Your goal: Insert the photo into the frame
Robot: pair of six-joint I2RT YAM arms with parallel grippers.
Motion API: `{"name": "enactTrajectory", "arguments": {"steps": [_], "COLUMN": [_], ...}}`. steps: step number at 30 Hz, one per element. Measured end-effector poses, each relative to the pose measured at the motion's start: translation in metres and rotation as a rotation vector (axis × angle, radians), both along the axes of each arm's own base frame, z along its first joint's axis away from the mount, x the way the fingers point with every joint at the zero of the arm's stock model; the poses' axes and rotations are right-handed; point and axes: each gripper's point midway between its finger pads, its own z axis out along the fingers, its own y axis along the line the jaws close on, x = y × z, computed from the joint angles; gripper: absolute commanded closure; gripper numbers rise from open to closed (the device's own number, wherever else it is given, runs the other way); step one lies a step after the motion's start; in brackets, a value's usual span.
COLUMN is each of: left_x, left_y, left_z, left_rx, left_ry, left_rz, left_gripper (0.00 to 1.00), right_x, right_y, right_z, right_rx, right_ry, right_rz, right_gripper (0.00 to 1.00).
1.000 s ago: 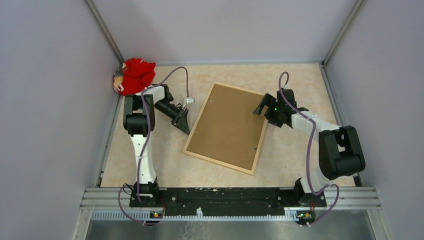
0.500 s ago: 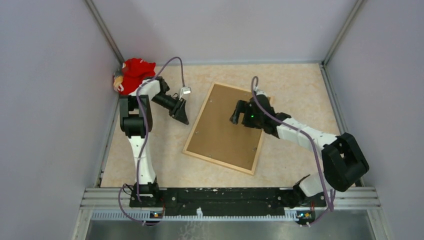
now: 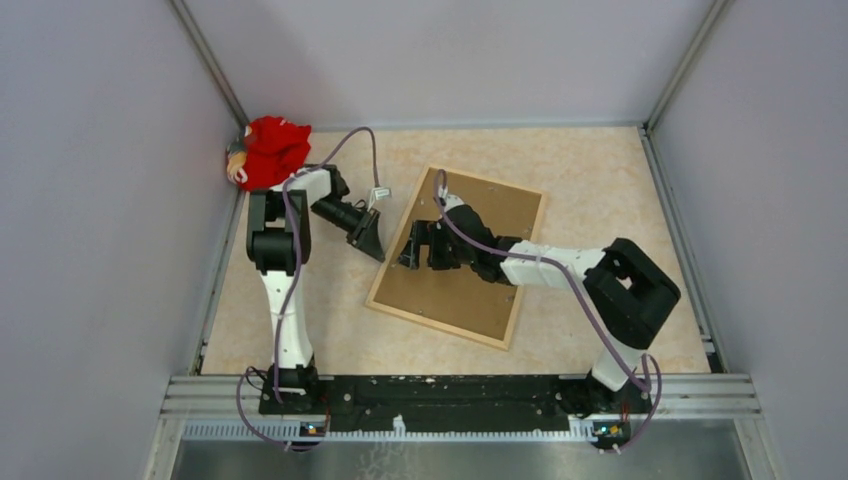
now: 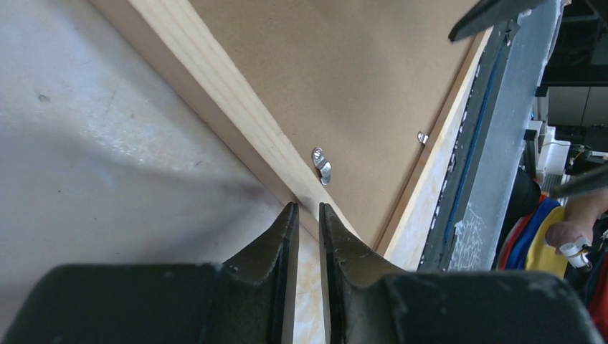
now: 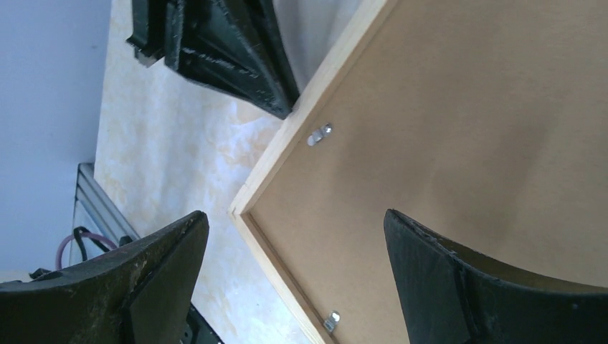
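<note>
Frame [image 4: 222,100] of thin light wood lies face down on the table [image 3: 580,180], with the brown backing board [image 5: 466,143] seated in it under small metal turn clips [image 4: 321,163]. The photo shows in no view, so whether it is already under that board cannot be told. The left gripper [image 4: 307,208] is narrow, its fingers barely parted and empty, with the tips right at the outer side of the frame's left rail. The right gripper [image 5: 292,215] is spread wide, holds nothing and hangs over the board near the same rail. Likely trouble: a sideways nudge from the left tips could skate the light frame across the smooth table. The clip is tiny, so wide fingers may miss it or scrape the board. With both grippers so close together, they may also knock into each other.
</note>
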Motion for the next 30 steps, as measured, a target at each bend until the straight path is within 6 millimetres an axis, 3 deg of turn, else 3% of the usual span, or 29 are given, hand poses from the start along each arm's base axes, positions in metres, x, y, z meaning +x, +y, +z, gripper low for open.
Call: {"name": "enactTrajectory", "arguments": {"steps": [10,18,30], "left_x": [0.0,0.0,-0.001], "left_y": [-0.001,-0.002,-0.002], "left_z": [-0.007,-0.007,-0.008], "left_rx": [-0.002,-0.005,-0.007], "left_ry": [0.036,0.059,0.065], "left_rz": [0.032,0.051,0.056], "left_gripper": [0.85,0.87,0.89], "right_x": [-0.01,-0.012,-0.005], "right_y": [0.042,0.055,0.074], "right_z": [-0.015,-0.037,-0.039], "right_rx": [0.067,0.078,0.118], "right_ry": [0.02,0.07,0.077], "right_rz": [0.107,0.128,0.142], "right_gripper": [0.09,0.09,0.1]}}
